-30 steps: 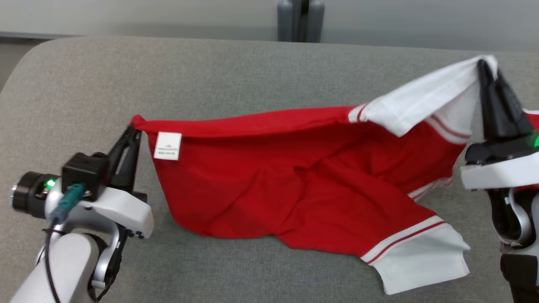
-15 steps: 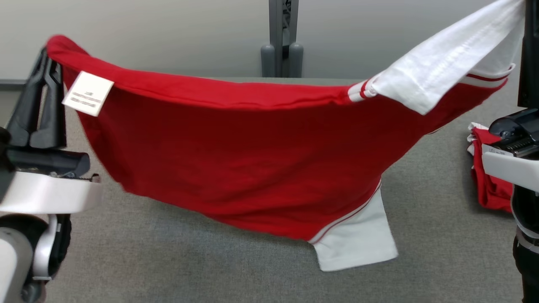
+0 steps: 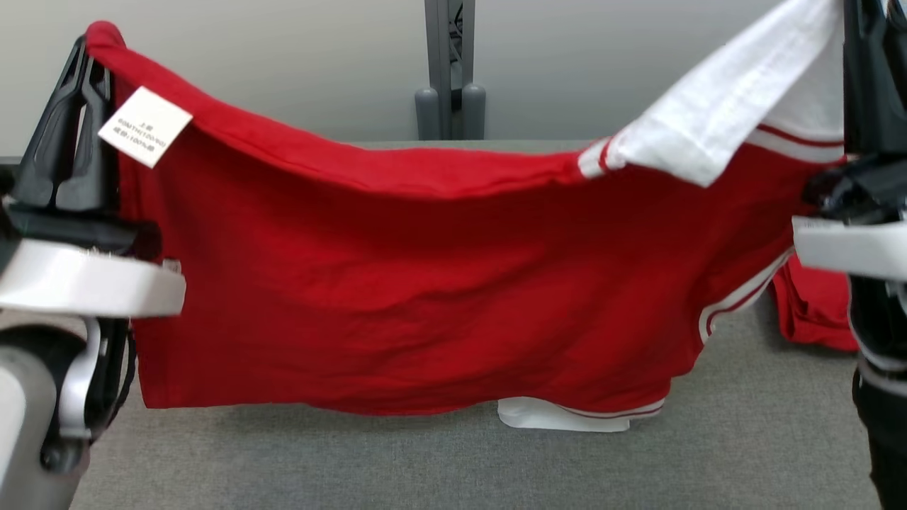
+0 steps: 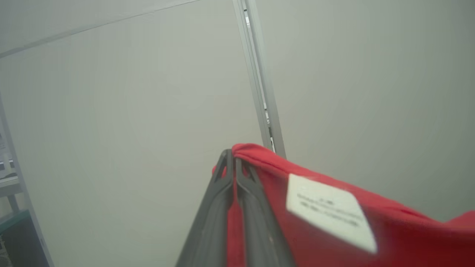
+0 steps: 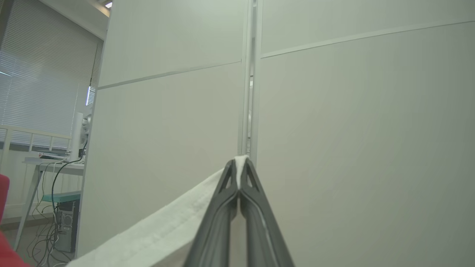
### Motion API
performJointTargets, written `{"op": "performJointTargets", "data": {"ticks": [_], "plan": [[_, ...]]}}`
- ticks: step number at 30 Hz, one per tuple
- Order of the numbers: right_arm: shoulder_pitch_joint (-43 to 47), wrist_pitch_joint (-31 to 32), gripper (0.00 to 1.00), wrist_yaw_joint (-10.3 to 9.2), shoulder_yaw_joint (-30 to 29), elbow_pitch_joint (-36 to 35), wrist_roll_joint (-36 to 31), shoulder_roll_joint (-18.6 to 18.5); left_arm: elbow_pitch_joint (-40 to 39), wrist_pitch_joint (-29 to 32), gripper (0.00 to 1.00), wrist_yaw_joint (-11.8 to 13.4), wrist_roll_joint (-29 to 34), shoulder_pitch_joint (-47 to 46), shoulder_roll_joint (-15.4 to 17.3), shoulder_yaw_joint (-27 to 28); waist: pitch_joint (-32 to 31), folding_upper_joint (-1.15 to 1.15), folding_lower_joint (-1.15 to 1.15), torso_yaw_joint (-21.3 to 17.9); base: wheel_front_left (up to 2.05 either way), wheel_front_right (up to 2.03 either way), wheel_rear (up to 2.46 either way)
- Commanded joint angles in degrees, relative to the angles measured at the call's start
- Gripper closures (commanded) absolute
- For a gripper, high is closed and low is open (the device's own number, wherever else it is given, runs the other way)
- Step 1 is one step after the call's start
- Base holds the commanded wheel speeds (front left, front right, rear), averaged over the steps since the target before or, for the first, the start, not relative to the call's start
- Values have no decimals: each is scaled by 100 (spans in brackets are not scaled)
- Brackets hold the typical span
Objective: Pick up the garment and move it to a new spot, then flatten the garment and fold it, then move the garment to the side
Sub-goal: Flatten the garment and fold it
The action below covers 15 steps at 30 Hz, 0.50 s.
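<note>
You are facing a pale partition wall (image 3: 283, 71) with a grey post (image 3: 448, 71) at its seam, and below it a grey fabric-covered surface (image 3: 354, 460) runs across the lower part of the head view. The red garment (image 3: 425, 283) hangs in the air between your two arms, stretched wide along its upper edge and sagging a little in the middle; its lower hem sits just above the grey surface, and whether it touches you cannot tell. Your left gripper (image 3: 85, 64) has its two dark fingers pressed together on the red corner at the upper left; in the left wrist view that left gripper (image 4: 233, 159) has red cloth pinched in the slit between the fingers. Your right gripper (image 3: 868, 42) is clamped tight on the white sleeve (image 3: 730, 120) at the upper right, and the right wrist view shows white fabric caught at its tips (image 5: 240, 165). A second piece of red cloth (image 3: 815, 312) lies on the surface at the right, partly behind the right arm. A second white sleeve (image 3: 560, 416) peeks out under the hem. A small white label (image 3: 144, 127) hangs just beside the left fingers.
</note>
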Motion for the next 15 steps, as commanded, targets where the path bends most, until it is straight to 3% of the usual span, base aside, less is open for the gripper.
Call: {"op": "performJointTargets", "data": {"ticks": [1, 8, 15], "plan": [[-150, -23, 100, 2, -4, 120, 62, -52, 134, -38, 100, -65, -80, -187, -34, -7, 95, 0, 0, -47, 0, 0, 0], [-1684, -434, 100, 2, 278, 1940, 371, -143, 1968, -276, 100, -705, -618, -1581, -519, -115, 557, 0, 0, -202, 0, 0, 0], [-3664, -959, 100, 2, 697, 3810, 353, -342, 4138, -624, 100, -1379, -771, -3680, -991, -245, 1081, 0, 0, -231, 0, 0, 0]]}}
